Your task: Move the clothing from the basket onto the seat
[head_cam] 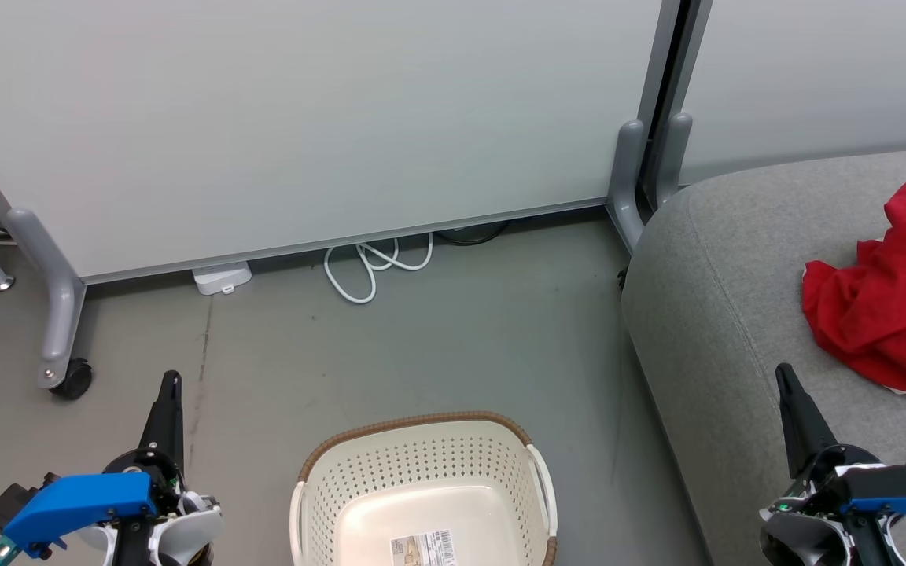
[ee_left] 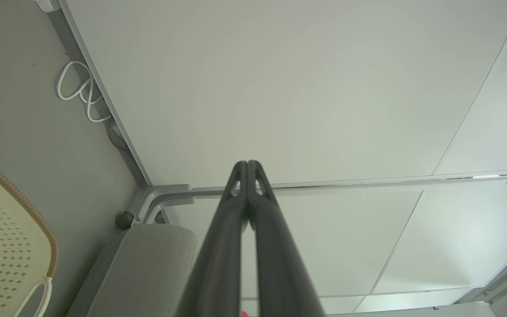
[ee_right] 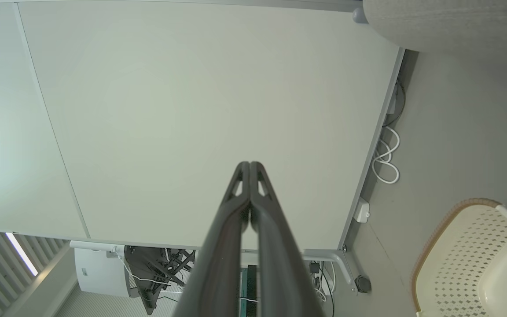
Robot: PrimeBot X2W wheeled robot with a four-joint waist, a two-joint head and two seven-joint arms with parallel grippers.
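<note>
At the lower left of the head view the left gripper [head_cam: 171, 389] is hanging low over the grey floor [head_cam: 461, 338]. Its blue-cased wrist is sitting near the bottom edge, and its slim dark tip is pointing up the view toward the pale partition panel [head_cam: 303, 118]. In the left wrist view its fingers [ee_left: 222, 246] are pressing together at the tips and pinching nothing. Just right of that arm, the basket [head_cam: 414, 424] is standing on the floor at the bottom centre. It is showing its bare cream bottom and a label sticker [head_cam: 421, 546]. Behind it a white cable [head_cam: 366, 271] is lying looped at the foot of the panel. Further right, the seat [head_cam: 720, 314] is rising from the floor, well apart from the basket. The right gripper [head_cam: 786, 385] is hovering over the seat's front edge, its wrist low at the bottom right corner and its tip angling up and slightly left. The right wrist view is showing its fingers [ee_right: 225, 246] closed against each other, with nothing between them. Beyond that tip, at the far right, the clothing [head_cam: 885, 306] is lying in a crumpled red heap on the seat, clear of both arms.
</note>
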